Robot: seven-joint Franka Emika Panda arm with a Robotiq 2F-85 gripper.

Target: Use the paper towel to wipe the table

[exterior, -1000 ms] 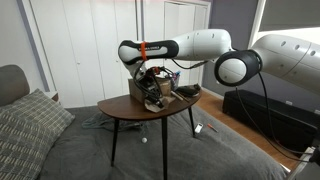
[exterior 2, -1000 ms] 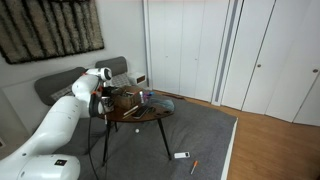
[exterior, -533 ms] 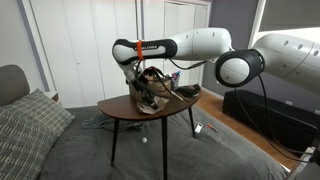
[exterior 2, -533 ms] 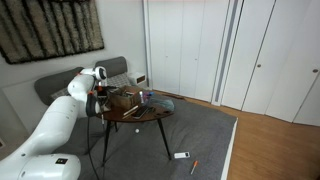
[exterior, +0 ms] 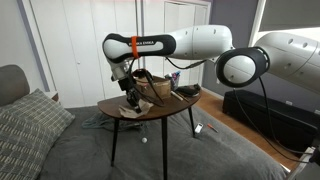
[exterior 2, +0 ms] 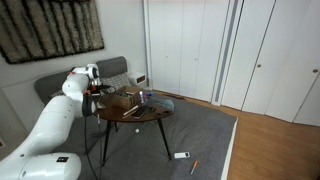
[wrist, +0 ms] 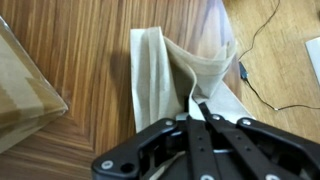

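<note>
The Panda arm (exterior: 180, 45) reaches down over the table (exterior: 172, 109), and most of what the wrist view shows is the bare dark wood of the table's top (wrist: 90, 60). The cardboard box (wrist: 25, 85) stands on that top off to one side of the jaws, close but apart from the cloth; in an exterior view the same box (exterior: 158, 88) rises just behind them. The paper towel (wrist: 165, 70) lies spread and rumpled on the wood directly ahead of the jaws, one fold drawn up between them, so the gripper (wrist: 197, 108) looks clamped on the paper towel. I judge the pick-up done and the wiping at most begun: the sheet covers only a small patch, and no dirt is visible to mark progress. Open wood runs ahead of the jaws and in the strip toward the box. The box limits a sweep on that side, and on the opposite side a thin cable (wrist: 262, 62) lies on the floor past the table's edge.
</note>
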